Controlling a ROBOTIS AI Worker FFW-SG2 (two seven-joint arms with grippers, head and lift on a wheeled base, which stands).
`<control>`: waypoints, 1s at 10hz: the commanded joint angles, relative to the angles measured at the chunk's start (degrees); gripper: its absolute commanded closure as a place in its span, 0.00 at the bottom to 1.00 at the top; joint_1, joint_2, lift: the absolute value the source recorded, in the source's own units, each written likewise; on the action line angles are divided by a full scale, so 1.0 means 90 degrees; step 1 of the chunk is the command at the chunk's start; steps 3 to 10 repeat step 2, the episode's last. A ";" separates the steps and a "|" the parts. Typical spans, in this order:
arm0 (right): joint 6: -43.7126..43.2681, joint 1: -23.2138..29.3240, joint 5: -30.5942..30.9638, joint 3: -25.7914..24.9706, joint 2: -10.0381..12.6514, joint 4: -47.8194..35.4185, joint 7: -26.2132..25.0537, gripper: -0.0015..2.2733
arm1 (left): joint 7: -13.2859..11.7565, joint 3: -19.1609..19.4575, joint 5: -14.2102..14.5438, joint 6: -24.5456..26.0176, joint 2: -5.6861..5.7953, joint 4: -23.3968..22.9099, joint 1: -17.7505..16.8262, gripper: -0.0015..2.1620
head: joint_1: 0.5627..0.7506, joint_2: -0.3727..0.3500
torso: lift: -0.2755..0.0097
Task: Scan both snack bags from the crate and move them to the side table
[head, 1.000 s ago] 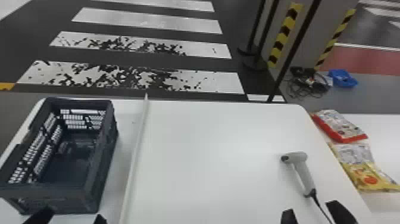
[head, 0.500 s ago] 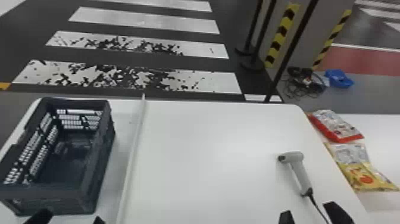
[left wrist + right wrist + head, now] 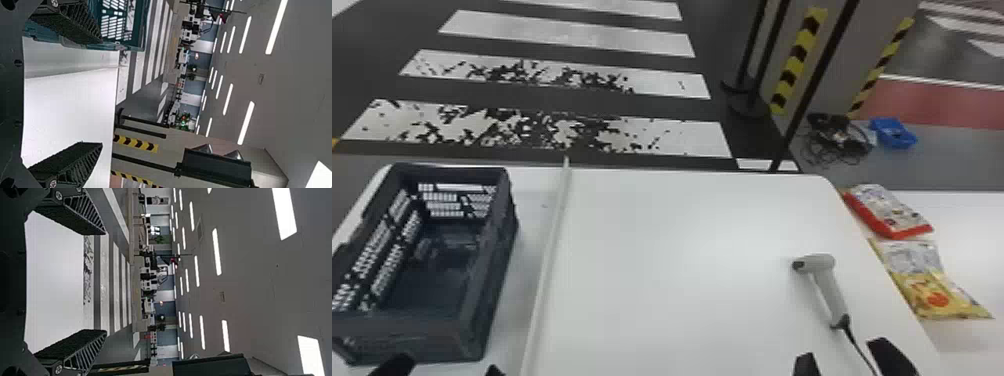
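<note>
Everything slid a little leftward in the head view; both bags lay on the side table

Crate, scanner, bags and grippers had all shifted together across the head view since the earlier frames, and their layout looked the same.

Both snack bags rested on the white side table (image 3: 967, 215), past the right edge of the main table (image 3: 682, 250). The red-edged bag (image 3: 887, 212) lay farther off and the yellow bag (image 3: 927, 290) nearer, close together; whether they touched, I could not tell.

The dark crate (image 3: 492, 280) stood at the left of the main table, with a long pale strip (image 3: 547, 270) just beside it. Well apart, toward the right, lay the scanner (image 3: 829, 290), its head pointing left and its black cable (image 3: 859, 350) running to the near edge of the view.

At that edge, the left gripper (image 3: 447, 369) was near the crate and the right gripper (image 3: 842, 355) near the scanner's handle end. Both had their fingers spread wide, with nothing between them in the wrist views.
</note>
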 commanded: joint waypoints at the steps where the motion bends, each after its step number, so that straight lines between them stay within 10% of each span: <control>1: 0.0000 0.0000 0.0000 0.0000 -0.0010 0.0010 0.0000 0.05 | 0.0001 -0.0018 0.0000 0.0035 -0.0007 0.0006 -0.0003 0.03 | 0.70 0.25 | 0.63; 10: 0.0039 -0.0029 0.0010 0.0000 -0.0010 0.0010 0.0010 0.05 | 0.0001 -0.0018 0.0000 0.0035 -0.0007 0.0025 -0.0003 0.03 | 0.70 0.25 | 0.63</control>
